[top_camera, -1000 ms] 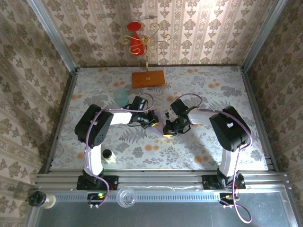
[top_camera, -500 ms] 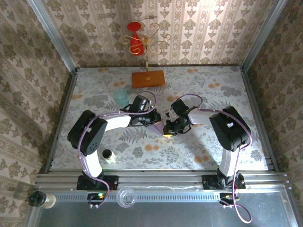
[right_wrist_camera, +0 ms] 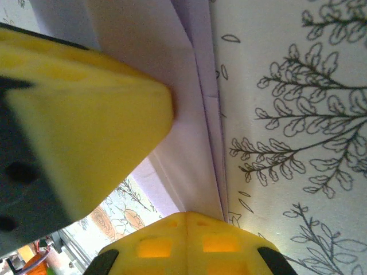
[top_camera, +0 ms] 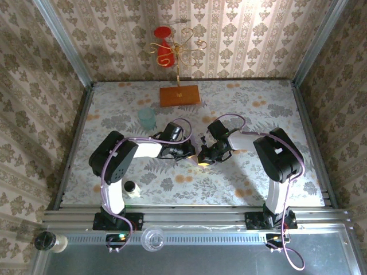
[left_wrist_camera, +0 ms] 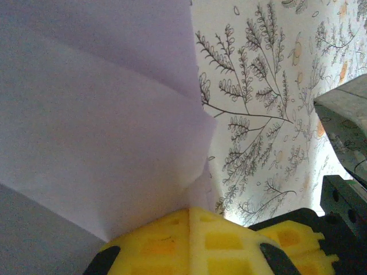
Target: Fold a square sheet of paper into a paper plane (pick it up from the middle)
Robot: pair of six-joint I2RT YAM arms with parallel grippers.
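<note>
Sheet of paper (left_wrist_camera: 103, 114): lilac, part-folded, on tabletop (left_wrist_camera: 269, 86), well in front of wooden board (top_camera: 179, 95). Likely light, limp, easily torn; best held at folded edge. Left fingers (left_wrist_camera: 160, 243) and right fingers (right_wrist_camera: 155, 246) closed, tips against paper.

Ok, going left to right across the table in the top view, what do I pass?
Small bottle → pale teal cup → left gripper → right gripper; the left presses along the folded lilac paper, the right pinches it.

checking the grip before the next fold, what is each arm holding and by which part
Only the right holds the folded lilac paper: the left fingers hold nothing and press along it, the right fingers pinch its layered folded edge.
</note>
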